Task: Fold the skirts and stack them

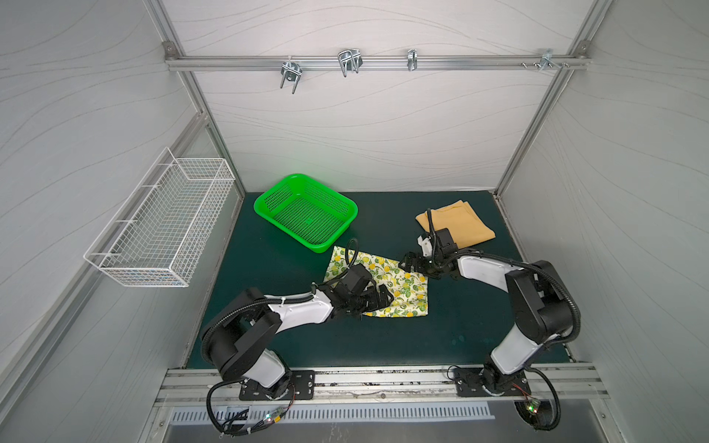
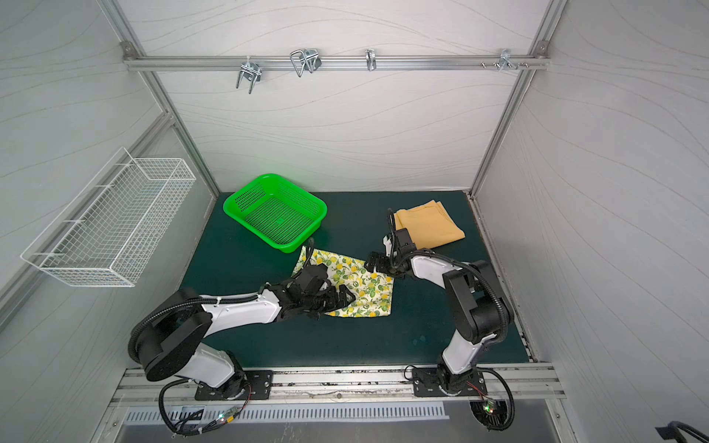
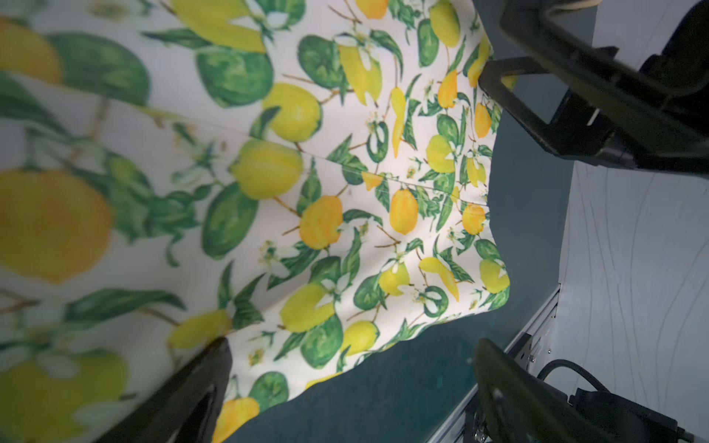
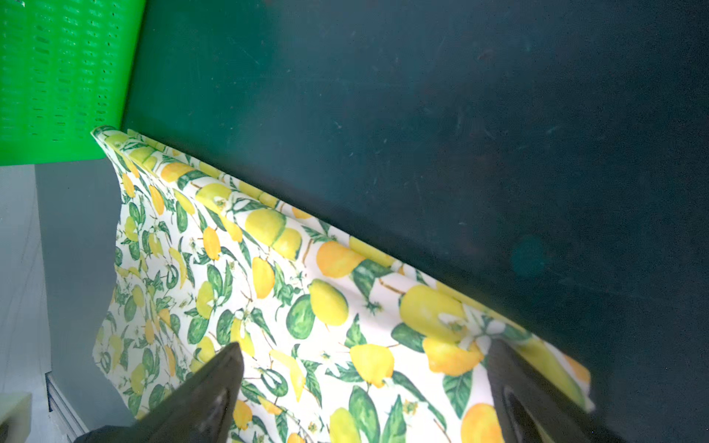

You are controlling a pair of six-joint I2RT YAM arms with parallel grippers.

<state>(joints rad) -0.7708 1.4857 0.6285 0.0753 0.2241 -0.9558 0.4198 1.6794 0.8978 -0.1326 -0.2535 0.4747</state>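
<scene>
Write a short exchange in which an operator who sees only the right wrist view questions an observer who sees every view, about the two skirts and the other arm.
Operator: I see only the lemon skirt under my open right gripper. Where is the other skirt?
Observer: In both top views the mustard skirt lies folded at the far right of the mat, apart from the lemon one.
Operator: And the left gripper?
Observer: It hangs open over the opposite side of the lemon skirt, gripping nothing.
</scene>
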